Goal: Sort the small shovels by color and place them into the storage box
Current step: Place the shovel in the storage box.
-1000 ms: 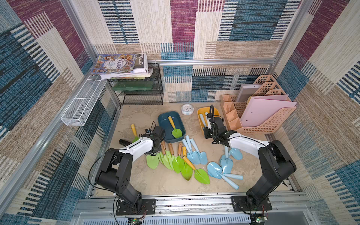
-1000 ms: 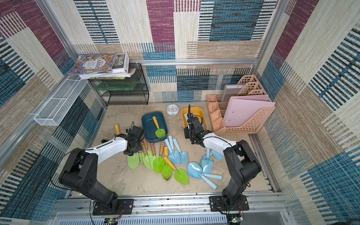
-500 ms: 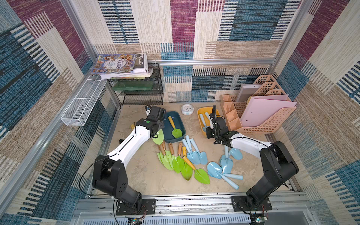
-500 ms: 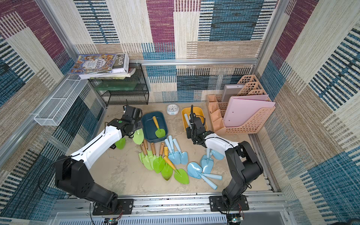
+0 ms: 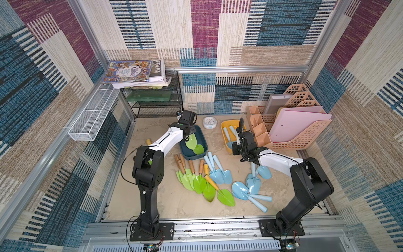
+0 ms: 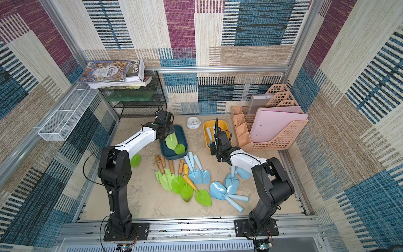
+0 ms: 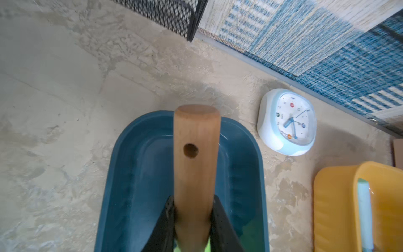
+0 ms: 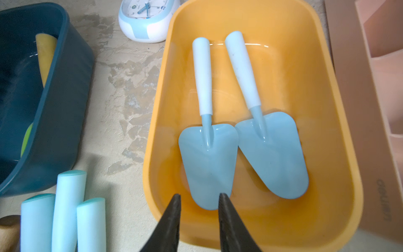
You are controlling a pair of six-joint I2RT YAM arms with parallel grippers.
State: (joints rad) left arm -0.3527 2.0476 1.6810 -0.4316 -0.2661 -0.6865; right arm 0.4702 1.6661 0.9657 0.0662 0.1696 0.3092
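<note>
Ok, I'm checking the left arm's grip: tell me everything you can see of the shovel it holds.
The shovel has a round, pale wooden handle with a hole near its flat end and a lime-green pointed blade. The left claw is shut on the handle's blade end, a finger on each side. It hangs blade-down over the dark blue storage box, beside another green shovel lying there; whether its tip touches the box is unclear.

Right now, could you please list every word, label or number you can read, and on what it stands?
"FOLIO": on the dark-covered book under the picture book.
Picture book title: characters too small to read.
Clock numerals: too blurred.
Embossed brand on the peach organiser: too blurred.
</note>
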